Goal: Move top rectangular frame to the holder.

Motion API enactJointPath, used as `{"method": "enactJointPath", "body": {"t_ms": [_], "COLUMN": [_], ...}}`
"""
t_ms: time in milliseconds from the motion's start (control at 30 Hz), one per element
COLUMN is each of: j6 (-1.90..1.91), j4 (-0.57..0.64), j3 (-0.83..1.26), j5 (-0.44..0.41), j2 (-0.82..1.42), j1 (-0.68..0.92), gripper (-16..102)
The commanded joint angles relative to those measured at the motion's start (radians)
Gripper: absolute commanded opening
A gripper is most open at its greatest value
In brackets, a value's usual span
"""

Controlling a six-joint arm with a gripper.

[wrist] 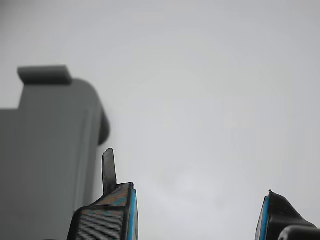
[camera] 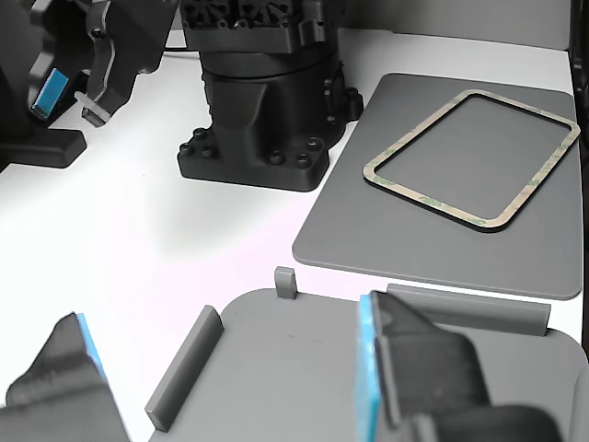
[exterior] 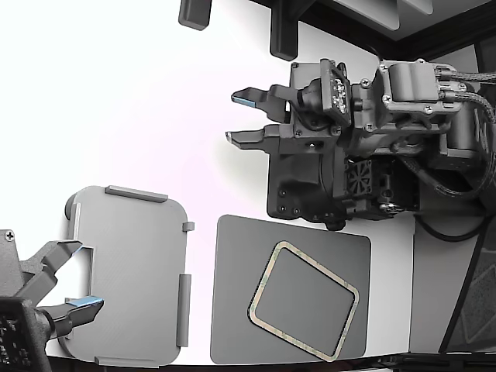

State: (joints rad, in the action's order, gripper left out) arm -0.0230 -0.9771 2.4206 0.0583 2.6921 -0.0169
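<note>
Lying askew on the dark mat (exterior: 232, 310): top rectangular frame (exterior: 304, 310), untouched. Holder (exterior: 128, 271) adjacent, vacant. Gripper (wrist: 197, 215) spread, empty, beside holder's corner. Risk: thin ring slipping or flexing when pinched.

- A white worktop (exterior: 132, 101) is filling most of the exterior view, glaring under strong light.
- A dark, shadowed backdrop (exterior: 434, 23) is showing beyond its far edge, details too dim to tell.

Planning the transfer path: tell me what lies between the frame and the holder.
In the exterior view, only dark grey mat and bare white tabletop separate frame from holder.
</note>
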Motion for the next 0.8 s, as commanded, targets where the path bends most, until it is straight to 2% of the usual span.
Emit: {"method": "enactJointPath", "body": {"t_ms": [0, 33, 100, 167, 300, 500, 667, 767], "j6": [-0.057, -0.075, -0.097, -0.103, -0.1, -0.025, 0.005, 0.031], "j4": [-0.058, -0.101, -0.199, -0.279, -0.377, -0.396, -0.445, -0.448], "j3": [-0.186, -0.238, -0.351, -0.443, -0.572, -0.591, -0.634, -0.629], "j5": [-0.005, -0.009, -0.026, -0.054, -0.077, -0.143, -0.129, -0.155], "j2": [-0.107, -0.14, -0.195, -0.25, -0.36, -0.434, -0.572, -0.666], "j1": [0.057, 0.087, 0.15, 0.222, 0.365, 0.641, 0.815, 0.894], "gripper": [96, 91, 95, 93, 100, 100, 100, 99]}}
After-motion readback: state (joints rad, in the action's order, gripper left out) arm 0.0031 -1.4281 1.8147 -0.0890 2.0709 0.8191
